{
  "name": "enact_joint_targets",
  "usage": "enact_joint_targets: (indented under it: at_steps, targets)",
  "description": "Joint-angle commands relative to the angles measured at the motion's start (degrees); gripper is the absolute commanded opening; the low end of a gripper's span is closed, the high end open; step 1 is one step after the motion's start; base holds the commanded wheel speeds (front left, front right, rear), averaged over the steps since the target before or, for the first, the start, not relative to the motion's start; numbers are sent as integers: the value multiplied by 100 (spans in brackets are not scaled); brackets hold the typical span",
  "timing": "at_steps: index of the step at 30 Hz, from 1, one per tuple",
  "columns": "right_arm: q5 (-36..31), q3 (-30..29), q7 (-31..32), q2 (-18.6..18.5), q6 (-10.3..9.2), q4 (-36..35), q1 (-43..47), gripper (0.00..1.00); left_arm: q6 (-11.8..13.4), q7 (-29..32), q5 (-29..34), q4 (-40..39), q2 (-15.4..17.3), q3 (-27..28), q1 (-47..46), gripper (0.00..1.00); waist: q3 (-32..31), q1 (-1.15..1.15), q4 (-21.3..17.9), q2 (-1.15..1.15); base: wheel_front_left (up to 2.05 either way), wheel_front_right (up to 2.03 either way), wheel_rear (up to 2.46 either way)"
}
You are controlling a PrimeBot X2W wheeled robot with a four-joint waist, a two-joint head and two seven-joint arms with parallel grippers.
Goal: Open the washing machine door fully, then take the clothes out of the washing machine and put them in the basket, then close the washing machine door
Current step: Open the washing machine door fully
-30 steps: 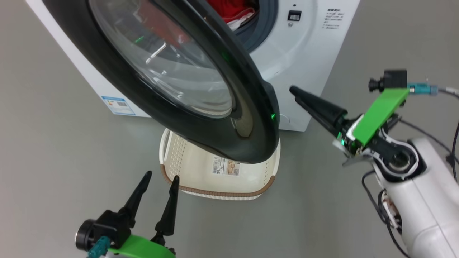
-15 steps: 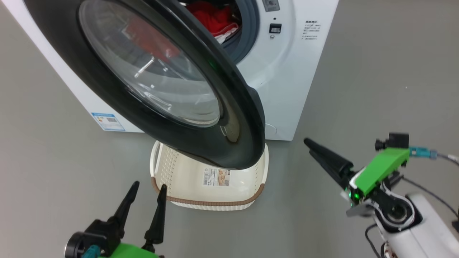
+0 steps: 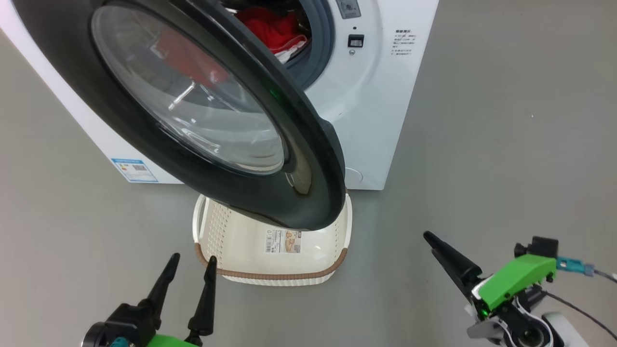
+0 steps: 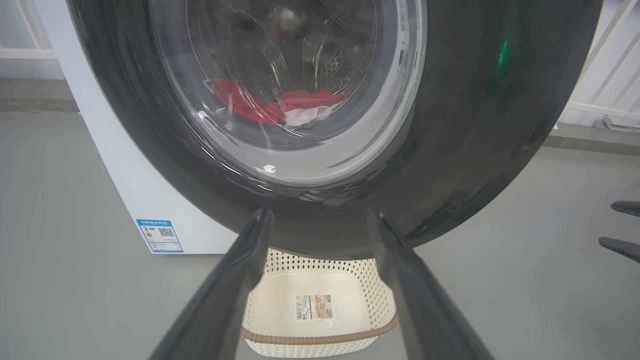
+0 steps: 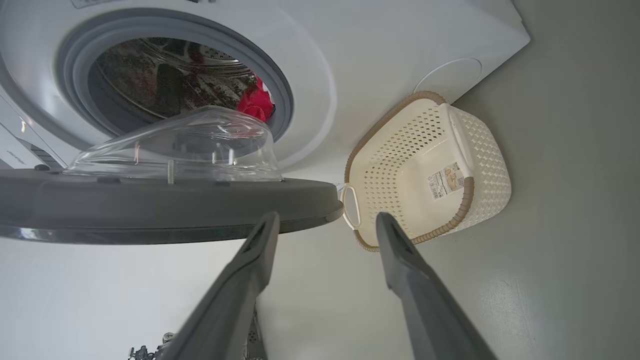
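The washing machine door (image 3: 323, 193), black-rimmed with a bulging glass window, stands swung out from the white washing machine (image 3: 376, 111) and overhangs the basket (image 3: 270, 277). Red and white clothes (image 3: 270, 29) lie in the drum. My left gripper (image 3: 193, 258) is open and empty, low at the basket's near left corner. My right gripper (image 3: 429, 237) is open and empty, off to the right of the door's edge. The left wrist view has the left gripper (image 4: 319, 215) in front of the door (image 4: 475, 125). From the right wrist the right gripper (image 5: 326, 216) faces the edge-on door (image 5: 150, 205), with the clothes (image 5: 255, 105) and basket (image 5: 467, 200) beyond.
Grey floor (image 3: 506, 144) spreads right of the machine. The basket holds only its paper label (image 3: 282, 241). A blue sticker (image 3: 134, 169) marks the machine's left side. White railings (image 4: 600, 75) stand behind at the right in the left wrist view.
The head camera has shifted, so the whole scene sits lower and further left. My right gripper has drawn down and away from the door's edge, still open. The left gripper has held its pose.
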Motion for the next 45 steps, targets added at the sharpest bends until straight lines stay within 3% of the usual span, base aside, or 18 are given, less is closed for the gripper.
enact_joint_targets:
  at_steps: [1, 7, 19, 26, 36, 45]
  targets:
    - [-152, 72, -180, -65, 44, -154, 83, 100, 4, -70, 38, -119, 57, 180, -14, 100, 3, 0, -19, 0, 0, 0, 0]
    - [-572, 277, -778, -238, 44, -187, 276, 100, 4, -70, 35, -91, 55, 162, -2, 100, -3, 0, -79, 0, 0, 0, 0]
    - [-1704, 1289, -2761, -774, 44, 34, 308, 100, 4, -70, 30, -62, 53, 158, 11, 100, -23, 0, -154, 0, 0, 0, 0]
    - [-2252, 1512, -3106, -858, 44, 285, 225, 100, 4, -70, 38, -49, 53, 158, 23, 100, -43, 0, -169, 0, 0, 0, 0]
    - [-3514, 533, -3114, -487, 44, -246, 513, 100, 4, -70, 36, -45, 53, 165, 25, 100, -36, 0, -182, 0, 0, 0, 0]
    - [-5371, -354, -3115, -99, 44, -962, 931, 100, 4, -70, 38, -74, 52, 171, 15, 100, -19, 0, -172, 0, 0, 0, 0]
